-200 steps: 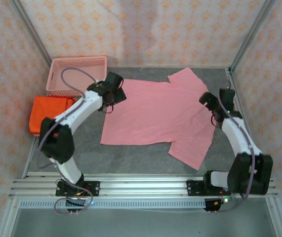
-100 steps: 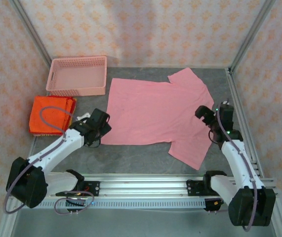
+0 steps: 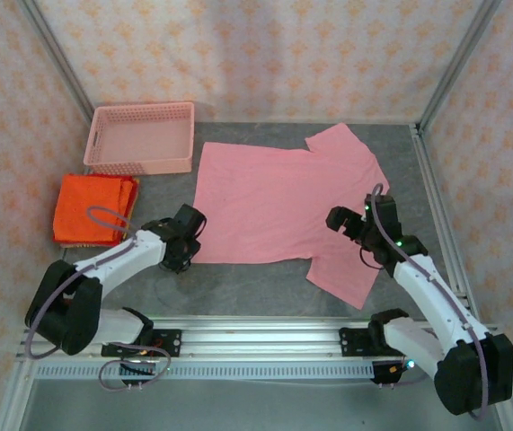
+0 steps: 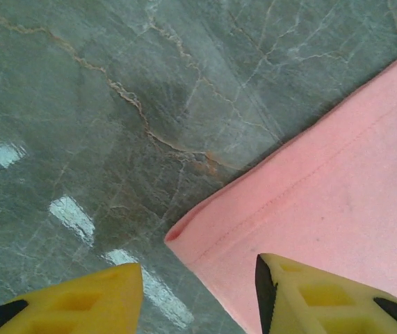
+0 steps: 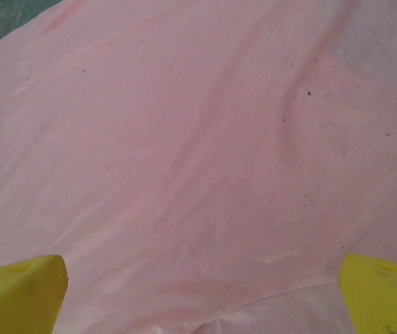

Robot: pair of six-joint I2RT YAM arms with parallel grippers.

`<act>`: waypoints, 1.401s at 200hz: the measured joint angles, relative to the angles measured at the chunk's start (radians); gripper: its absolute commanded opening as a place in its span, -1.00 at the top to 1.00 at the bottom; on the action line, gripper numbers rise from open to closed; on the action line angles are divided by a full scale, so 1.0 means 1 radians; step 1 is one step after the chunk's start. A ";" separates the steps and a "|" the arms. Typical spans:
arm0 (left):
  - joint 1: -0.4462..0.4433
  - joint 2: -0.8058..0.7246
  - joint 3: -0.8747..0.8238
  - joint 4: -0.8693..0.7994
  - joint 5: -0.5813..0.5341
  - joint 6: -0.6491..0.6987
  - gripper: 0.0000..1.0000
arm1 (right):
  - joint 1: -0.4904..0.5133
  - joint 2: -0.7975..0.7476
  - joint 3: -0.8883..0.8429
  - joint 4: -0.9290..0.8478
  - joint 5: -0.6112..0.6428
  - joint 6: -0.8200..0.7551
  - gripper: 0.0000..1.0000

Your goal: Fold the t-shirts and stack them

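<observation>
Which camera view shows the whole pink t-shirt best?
The top external view: the pink t-shirt lies spread flat, both sleeves and the hem in frame. The left wrist view gives one hem corner; the right wrist view, a close patch of cloth.

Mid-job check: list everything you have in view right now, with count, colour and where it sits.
pink t-shirt: one, light pink, spread flat mid-table.
orange-red t-shirts: one folded pile, number in it unclear, bright orange-red, at the table's left edge.
basket: one, pink mesh, far left corner, beyond the pile.
table: one, grey marbled.
left pincer: one, yellow fingers, jaws apart on either side of the pink t-shirt's near-left corner.
right pincer: one, yellow fingers, wide open over the pink t-shirt's right part.
</observation>
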 measured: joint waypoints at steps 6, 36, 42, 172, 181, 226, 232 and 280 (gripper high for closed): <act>0.000 0.007 0.003 0.002 0.000 -0.001 0.08 | 0.000 0.000 0.000 0.000 0.000 0.001 -0.99; 0.004 0.035 0.018 0.013 0.000 -0.007 0.13 | 0.000 0.000 0.000 0.000 0.000 0.005 -0.99; 0.006 0.040 0.020 0.013 0.000 -0.007 0.14 | 0.000 0.000 0.000 0.000 0.000 0.005 -0.98; 0.019 0.121 0.006 0.035 0.019 -0.029 0.64 | 0.000 0.000 0.000 0.000 0.002 0.012 -0.95; 0.019 0.121 0.006 0.030 0.019 -0.029 0.69 | 0.000 0.000 0.000 0.000 0.002 0.013 -0.95; 0.019 0.118 0.007 0.020 0.018 -0.025 1.00 | 0.000 -0.011 0.000 -0.030 0.000 0.019 -0.94; 0.019 0.117 0.007 0.019 0.018 -0.026 1.00 | 0.000 -0.015 0.000 -0.040 0.000 0.019 -0.93; 0.019 0.113 0.006 0.019 0.018 -0.026 1.00 | 0.020 -0.047 0.006 -0.221 0.023 0.058 -0.85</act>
